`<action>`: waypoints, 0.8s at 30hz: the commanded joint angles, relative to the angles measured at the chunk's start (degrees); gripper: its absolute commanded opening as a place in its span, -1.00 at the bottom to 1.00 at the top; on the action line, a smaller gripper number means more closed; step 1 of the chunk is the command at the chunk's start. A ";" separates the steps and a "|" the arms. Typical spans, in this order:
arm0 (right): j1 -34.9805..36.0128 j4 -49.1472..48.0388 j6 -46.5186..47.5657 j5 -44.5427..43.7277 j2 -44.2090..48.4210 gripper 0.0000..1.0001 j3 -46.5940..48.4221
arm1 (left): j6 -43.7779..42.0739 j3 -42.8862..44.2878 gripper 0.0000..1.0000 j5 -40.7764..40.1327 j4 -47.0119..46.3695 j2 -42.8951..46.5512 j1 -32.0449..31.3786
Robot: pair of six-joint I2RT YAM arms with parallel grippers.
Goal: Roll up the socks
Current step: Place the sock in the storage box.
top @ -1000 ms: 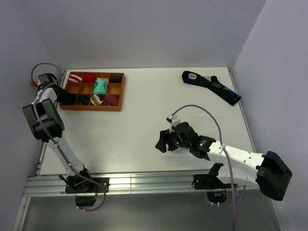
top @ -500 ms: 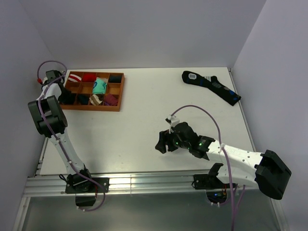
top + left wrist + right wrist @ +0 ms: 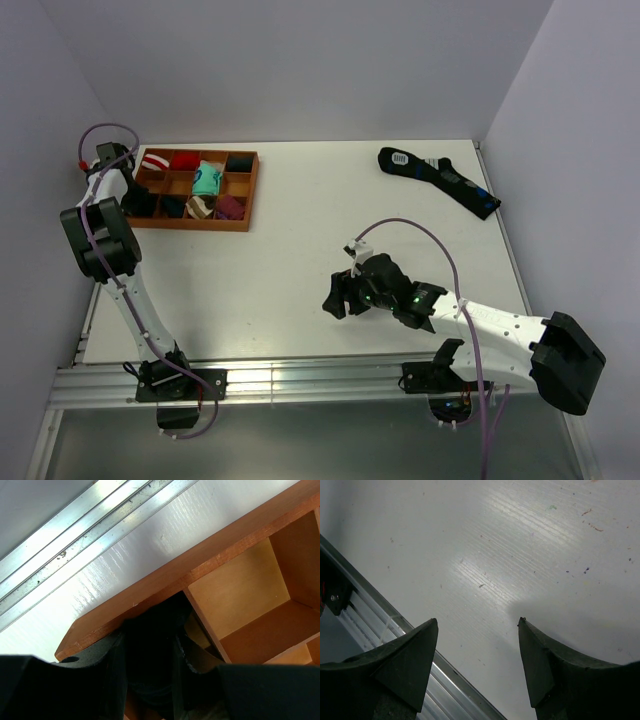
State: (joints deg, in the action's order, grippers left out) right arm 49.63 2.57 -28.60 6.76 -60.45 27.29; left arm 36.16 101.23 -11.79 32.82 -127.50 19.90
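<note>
A dark sock with blue marks (image 3: 440, 178) lies flat at the table's far right. A wooden tray (image 3: 190, 225) with compartments stands at the far left and holds several rolled socks, among them a teal one (image 3: 207, 180). My left gripper (image 3: 137, 202) reaches into the tray's near-left corner compartment. In the left wrist view its jaws (image 3: 150, 680) are closed on a black sock roll (image 3: 150, 640) just inside the tray wall (image 3: 150, 587). My right gripper (image 3: 333, 298) is open and empty, low over bare table near the front edge, as its wrist view (image 3: 477, 625) shows.
An aluminium rail (image 3: 300, 380) runs along the table's near edge and shows in the right wrist view (image 3: 375, 625). Another rail (image 3: 75, 535) runs beside the tray at the table's left edge. Grey walls close in the back and both sides.
My left arm's upper links have swung a little to the right and up, while its gripper has stayed at the tray's left end. The right arm has hardly moved.
</note>
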 commanded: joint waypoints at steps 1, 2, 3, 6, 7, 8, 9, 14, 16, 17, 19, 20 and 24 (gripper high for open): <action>-0.06 -1.51 1.27 -0.09 1.30 0.45 1.01 | -2.85 -3.84 -0.65 -5.53 8.58 -3.46 1.63; -0.06 -1.43 1.27 -0.09 1.21 0.45 1.10 | -2.94 -4.37 -0.61 -5.00 7.88 -2.50 1.72; -0.06 -1.43 1.27 0.00 1.12 0.44 1.10 | -3.11 -4.64 -0.50 -4.65 7.61 -1.88 1.63; -0.06 -1.51 1.27 0.09 1.12 0.45 1.01 | -3.38 -4.64 -0.36 -2.98 7.00 0.32 1.72; -0.06 -1.43 1.27 0.09 1.12 0.45 1.01 | -3.29 -4.46 -0.33 -2.71 7.08 1.19 1.72; -0.14 -1.43 1.35 -0.08 1.12 0.44 1.01 | -3.20 -4.03 -0.29 -2.19 7.17 1.64 1.72; -0.06 -1.43 1.44 0.00 1.21 0.44 1.01 | -3.20 -3.76 -0.28 -1.92 7.43 1.99 1.72; -0.06 -1.43 1.35 -0.17 1.47 0.44 1.10 | -3.03 -1.92 -0.14 -0.87 8.58 3.93 1.63; -0.06 -1.43 1.35 -0.09 1.47 0.44 1.10 | -2.85 -1.83 0.07 -0.51 8.58 4.71 1.63; -0.06 -1.43 1.44 -0.09 1.47 0.45 1.10 | -2.94 -1.83 0.08 -0.43 8.75 4.89 1.72; -0.06 -1.51 1.44 -0.09 1.38 0.44 1.10 | -3.03 -1.65 0.08 -0.51 9.02 5.33 1.72; -0.06 -1.51 1.35 -0.09 1.47 0.44 1.10 | -2.94 -1.56 0.08 -0.43 9.19 5.51 1.72; -0.14 -1.78 1.27 -0.17 1.38 0.45 1.10 | -2.59 -1.47 0.09 -0.08 9.11 6.56 1.63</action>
State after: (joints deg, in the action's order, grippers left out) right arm 49.63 2.57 -28.56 6.76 -60.16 27.29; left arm 35.14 99.46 -10.76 37.41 -124.42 20.82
